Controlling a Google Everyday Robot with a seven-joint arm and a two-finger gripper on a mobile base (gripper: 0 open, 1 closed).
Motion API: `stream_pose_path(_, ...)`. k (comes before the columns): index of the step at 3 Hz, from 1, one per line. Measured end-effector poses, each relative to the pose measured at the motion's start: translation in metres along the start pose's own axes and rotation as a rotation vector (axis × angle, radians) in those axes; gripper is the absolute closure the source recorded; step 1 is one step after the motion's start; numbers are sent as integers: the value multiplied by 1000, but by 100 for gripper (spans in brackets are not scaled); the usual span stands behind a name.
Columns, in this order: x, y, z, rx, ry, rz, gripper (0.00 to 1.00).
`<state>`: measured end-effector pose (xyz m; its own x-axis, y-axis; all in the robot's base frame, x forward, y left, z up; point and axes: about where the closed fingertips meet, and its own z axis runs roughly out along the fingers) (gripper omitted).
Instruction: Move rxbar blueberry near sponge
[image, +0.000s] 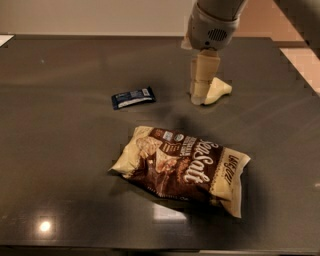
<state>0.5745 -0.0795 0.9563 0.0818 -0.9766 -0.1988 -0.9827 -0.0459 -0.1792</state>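
Note:
The rxbar blueberry (133, 97) is a small flat navy-blue bar with white lettering, lying on the dark table left of centre. The sponge (219, 90) is a pale yellow-cream block to its right, partly hidden behind my gripper. My gripper (201, 95) hangs down from the grey wrist at the top, its cream fingers (204, 75) pointing at the table in front of the sponge's left part. It holds nothing and is well to the right of the bar.
A large brown-and-cream "Sea Salt" snack bag (182, 166) lies in front of the bar and sponge, near the table's middle. The dark table (60, 165) reaches a far edge by the wall and a right edge by the pale floor.

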Motion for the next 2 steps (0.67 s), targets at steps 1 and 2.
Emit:
stream_pose_path(1,-27,-21,20,-26,-13,-43,0)
stream_pose_path(2,-48,-38,42,-49,-11,-86,0)
